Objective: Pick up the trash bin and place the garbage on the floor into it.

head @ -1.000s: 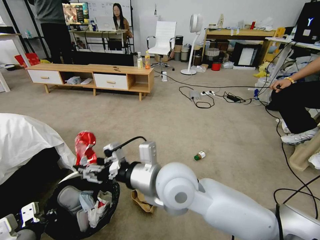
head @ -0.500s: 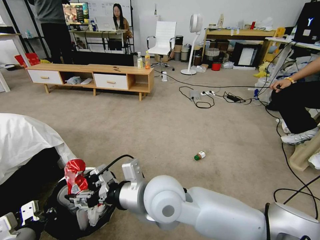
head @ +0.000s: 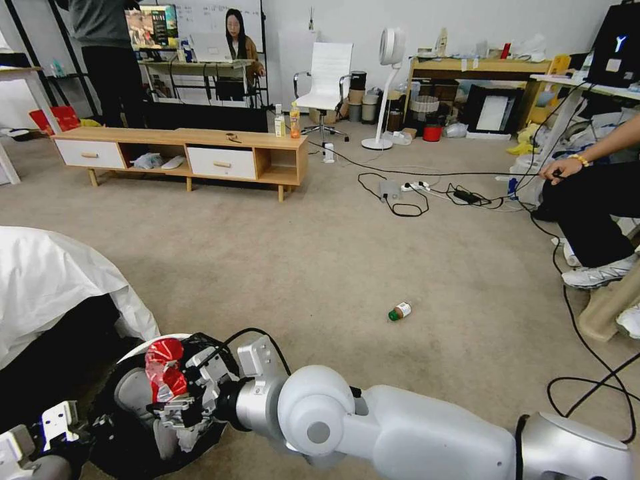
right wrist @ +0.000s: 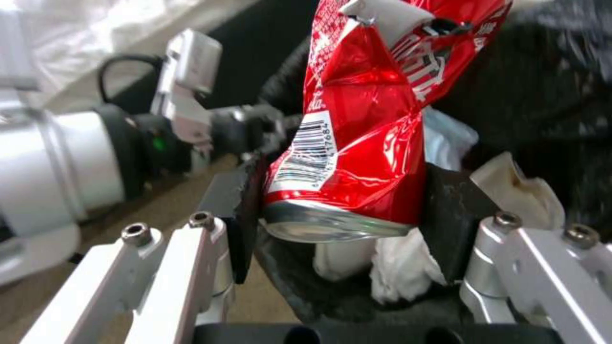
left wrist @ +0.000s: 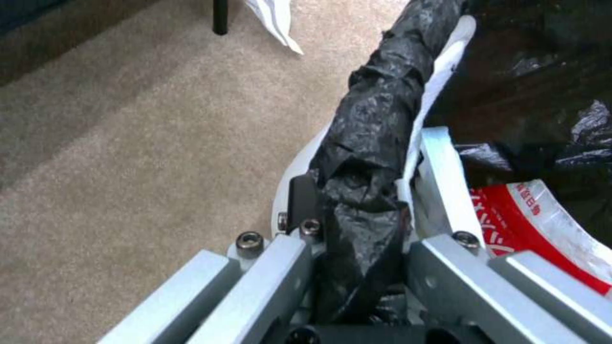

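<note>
Can (right wrist: 357, 157): red, white lettering, black-on-white barcode, silver base. Bin (left wrist: 446, 62): white rim, black bag. Carpet (head: 320, 240): beige. Bottle (head: 399, 311): green cap, white label. Right arm (head: 413, 433): white.

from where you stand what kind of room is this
Likely an office or lab staged partly as a living room: beige short-pile carpet, a low wooden TV cabinet with white drawers, a white swivel office chair, and a wooden desk piled with clutter along the back wall.
</note>
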Controlling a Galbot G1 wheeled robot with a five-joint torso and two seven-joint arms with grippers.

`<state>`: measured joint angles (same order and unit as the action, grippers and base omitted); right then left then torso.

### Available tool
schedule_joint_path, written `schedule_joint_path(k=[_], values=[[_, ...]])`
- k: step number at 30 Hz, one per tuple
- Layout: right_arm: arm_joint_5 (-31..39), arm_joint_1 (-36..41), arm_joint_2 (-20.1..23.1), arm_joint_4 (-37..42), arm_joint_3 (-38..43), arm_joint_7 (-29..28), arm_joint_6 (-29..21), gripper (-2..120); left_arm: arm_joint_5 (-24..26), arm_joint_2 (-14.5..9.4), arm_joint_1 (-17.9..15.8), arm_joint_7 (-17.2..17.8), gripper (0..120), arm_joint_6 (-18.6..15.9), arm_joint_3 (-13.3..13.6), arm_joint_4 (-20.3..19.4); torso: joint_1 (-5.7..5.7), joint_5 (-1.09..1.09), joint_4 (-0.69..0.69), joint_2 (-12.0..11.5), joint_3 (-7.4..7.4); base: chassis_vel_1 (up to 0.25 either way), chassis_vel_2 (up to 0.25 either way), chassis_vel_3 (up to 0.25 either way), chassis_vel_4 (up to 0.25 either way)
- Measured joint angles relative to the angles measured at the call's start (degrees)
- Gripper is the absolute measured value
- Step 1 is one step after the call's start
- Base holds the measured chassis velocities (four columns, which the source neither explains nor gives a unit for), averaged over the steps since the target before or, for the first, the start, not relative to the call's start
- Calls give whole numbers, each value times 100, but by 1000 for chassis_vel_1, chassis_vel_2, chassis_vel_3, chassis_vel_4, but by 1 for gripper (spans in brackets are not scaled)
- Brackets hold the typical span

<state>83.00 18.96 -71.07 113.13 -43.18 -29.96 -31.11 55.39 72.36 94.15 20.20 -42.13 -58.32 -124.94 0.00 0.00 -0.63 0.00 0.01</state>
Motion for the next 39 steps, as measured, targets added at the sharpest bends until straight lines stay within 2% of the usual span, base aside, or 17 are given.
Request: schedule_joint_path(k=[8, 20, 22, 24, 25, 27, 30, 31, 32, 39], values=[[-168, 167, 128, -43, -52, -32, 0, 50, -2, 1, -23, 0, 1, 0, 22, 4, 0, 0, 0, 0, 0, 0, 0, 0, 0], [-462, 332, 90, -261, -149, -23, -10, 51, 7, 2, 19, 0, 1, 0, 2, -7, 0, 1, 0, 0, 0, 0, 0, 0, 0], [-478, 334, 78, -284, -148, -13, -10, 54, 6, 9, 21, 0, 1, 0, 3, -8, 0, 0, 0, 0, 0, 0, 0, 0, 0], [-519, 353, 42, -384, -130, 20, -10, 69, 6, 29, 19, -2, 1, 0, 20, -8, 0, 0, 0, 0, 0, 0, 0, 0, 0], [-519, 353, 42, -384, -130, 20, -10, 69, 6, 29, 19, -2, 1, 0, 20, -8, 0, 0, 0, 0, 0, 0, 0, 0, 0], [-532, 374, 39, -420, -100, 37, -10, 79, 2, 31, 14, -2, 1, 0, 29, -2, 0, 1, 0, 0, 0, 0, 0, 0, 0], [-535, 382, 47, -420, -82, 48, -8, 84, -1, 34, 10, -3, 1, 0, 34, 9, 0, 0, 0, 0, 0, 0, 0, 0, 0], [-537, 384, 51, -420, -66, 57, -5, 92, -4, 39, 4, -4, 1, 0, 40, 18, 0, 0, 0, 0, 0, 0, 0, 0, 0], [-540, 384, 50, -425, -56, 61, -2, 95, -6, 44, -3, -5, 1, 0, 45, 26, 0, 1, 0, 0, 0, 0, 0, 0, 0], [-539, 364, 52, -394, 73, 74, 10, 100, -14, 52, -23, -11, 1, 0, 55, 72, 0, 0, 0, 0, 0, 0, 0, 0, 0]])
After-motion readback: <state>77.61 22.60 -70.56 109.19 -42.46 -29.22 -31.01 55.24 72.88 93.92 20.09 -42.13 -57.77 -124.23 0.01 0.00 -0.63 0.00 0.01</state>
